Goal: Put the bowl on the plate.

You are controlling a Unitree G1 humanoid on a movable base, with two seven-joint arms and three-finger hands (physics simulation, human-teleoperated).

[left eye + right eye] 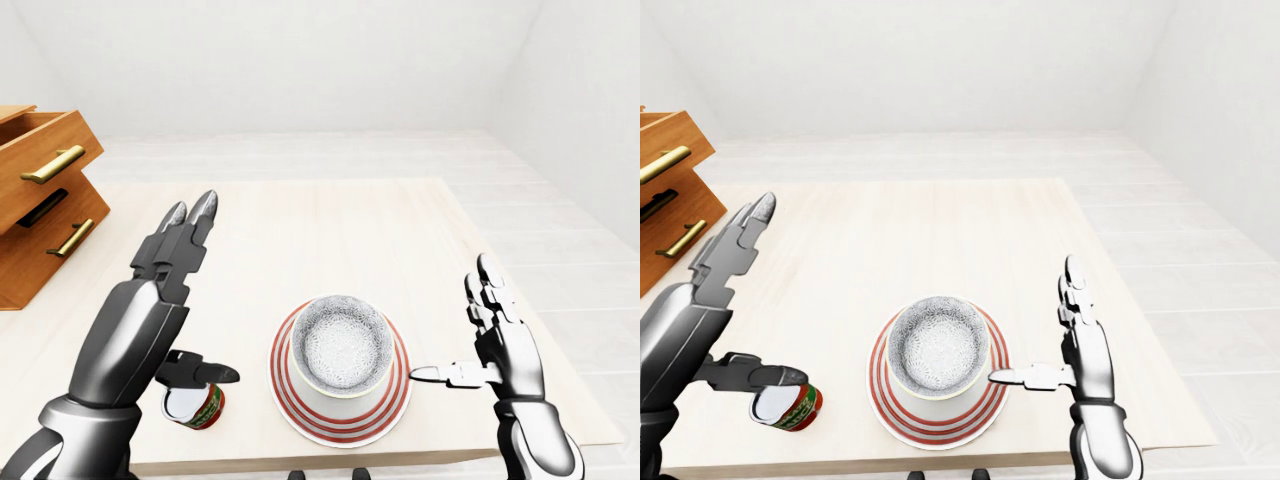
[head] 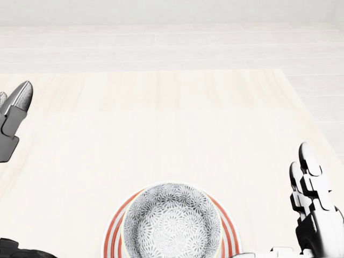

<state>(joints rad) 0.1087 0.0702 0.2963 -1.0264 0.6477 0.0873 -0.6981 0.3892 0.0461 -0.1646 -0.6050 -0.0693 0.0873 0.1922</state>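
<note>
A grey patterned bowl (image 1: 340, 346) sits upright on a red-and-white striped plate (image 1: 392, 398) near the bottom edge of the light wooden table (image 1: 300, 235). My left hand (image 1: 190, 290) hovers to the left of the plate, fingers stretched out and open, thumb over a can. To the plate's right, my right hand (image 1: 470, 335) is open too, its thumb pointing at the plate rim without touching the bowl. Neither hand holds anything.
A red, green and white can (image 1: 195, 405) stands left of the plate, just under my left thumb. A wooden drawer unit (image 1: 40, 200) with brass handles is at the left, its top drawer pulled out. Pale floor surrounds the table.
</note>
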